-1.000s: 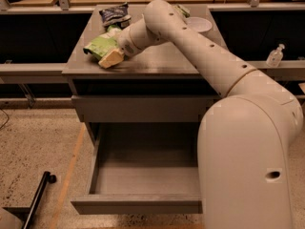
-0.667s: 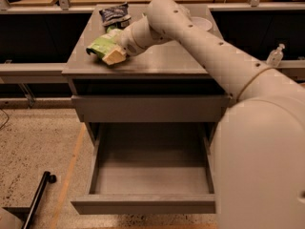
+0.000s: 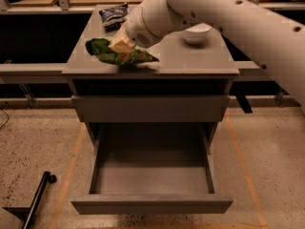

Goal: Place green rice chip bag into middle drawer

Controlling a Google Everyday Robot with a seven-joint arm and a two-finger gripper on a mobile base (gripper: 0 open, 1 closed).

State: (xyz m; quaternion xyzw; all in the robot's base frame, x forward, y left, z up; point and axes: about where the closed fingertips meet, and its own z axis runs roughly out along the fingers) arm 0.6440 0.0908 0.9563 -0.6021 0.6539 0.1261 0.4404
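The green rice chip bag [image 3: 110, 53] is lime green and crumpled, over the front left part of the grey cabinet top [image 3: 190, 61]. My gripper [image 3: 121, 46] is shut on the bag's middle from above, its pale yellow fingers [image 3: 125, 41] pressed into the bag. The white arm reaches in from the upper right. The middle drawer [image 3: 150, 173] is pulled fully out below, and its wide grey tray holds nothing. The gripper and bag are above and behind the drawer opening, not over it.
The top drawer [image 3: 147, 109] is closed. A dark blue bag [image 3: 114, 13] lies at the back left of the cabinet top and a white bowl [image 3: 197, 32] at the back right. A black pole [image 3: 38, 199] leans on the floor at the lower left.
The gripper with the green bag has shifted a little to the right and toward the front edge of the cabinet top. The arm now takes up less of the view.
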